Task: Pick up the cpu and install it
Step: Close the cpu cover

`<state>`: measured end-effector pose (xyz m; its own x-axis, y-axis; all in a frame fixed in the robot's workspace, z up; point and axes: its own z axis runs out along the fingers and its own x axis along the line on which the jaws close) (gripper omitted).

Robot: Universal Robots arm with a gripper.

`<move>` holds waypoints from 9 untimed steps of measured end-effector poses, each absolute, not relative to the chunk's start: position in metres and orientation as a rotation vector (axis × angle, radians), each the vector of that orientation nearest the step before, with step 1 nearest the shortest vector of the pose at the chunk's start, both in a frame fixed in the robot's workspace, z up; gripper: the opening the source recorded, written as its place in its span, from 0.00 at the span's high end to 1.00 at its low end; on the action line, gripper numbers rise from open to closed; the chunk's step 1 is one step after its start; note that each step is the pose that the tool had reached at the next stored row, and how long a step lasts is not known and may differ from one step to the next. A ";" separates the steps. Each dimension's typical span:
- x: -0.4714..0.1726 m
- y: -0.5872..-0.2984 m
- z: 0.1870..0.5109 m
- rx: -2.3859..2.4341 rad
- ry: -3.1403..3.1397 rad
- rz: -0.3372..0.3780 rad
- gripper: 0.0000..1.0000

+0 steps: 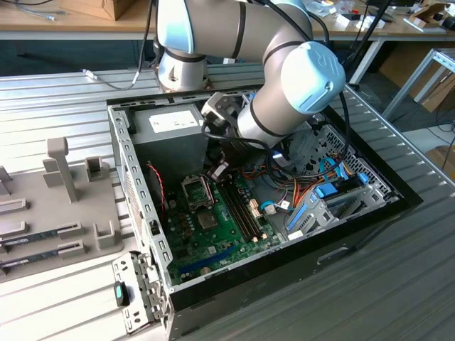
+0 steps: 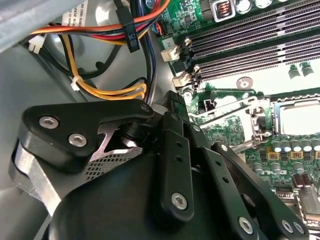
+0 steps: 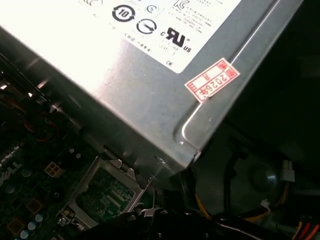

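Ribbed metal bench, open PC case (image 1: 370, 213). The gripper (image 1: 218, 170) hangs just beside the socket (image 1: 197, 192); it's fully closed, but can't tell whether it's holding anything. That pale square in the socket is probably the cpu (image 2: 297, 116). I'd keep it level, corners matched, no forcing.

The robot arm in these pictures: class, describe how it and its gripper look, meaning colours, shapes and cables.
The arm is built of silver-grey tubes with rounded joints capped in pale blue, and black cables run along it. In the second wrist view, the gripper is matte black: flat linkage bars joined by silver screws on a rounded body, with a silver metal part at one side.
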<state>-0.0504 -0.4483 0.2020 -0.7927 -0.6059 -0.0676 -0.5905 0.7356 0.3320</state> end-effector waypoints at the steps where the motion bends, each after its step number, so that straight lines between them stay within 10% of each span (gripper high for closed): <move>1: -0.051 -0.448 0.201 0.997 -2.884 -0.528 0.89; 9: -0.054 -0.448 0.197 1.015 -2.875 -0.529 0.89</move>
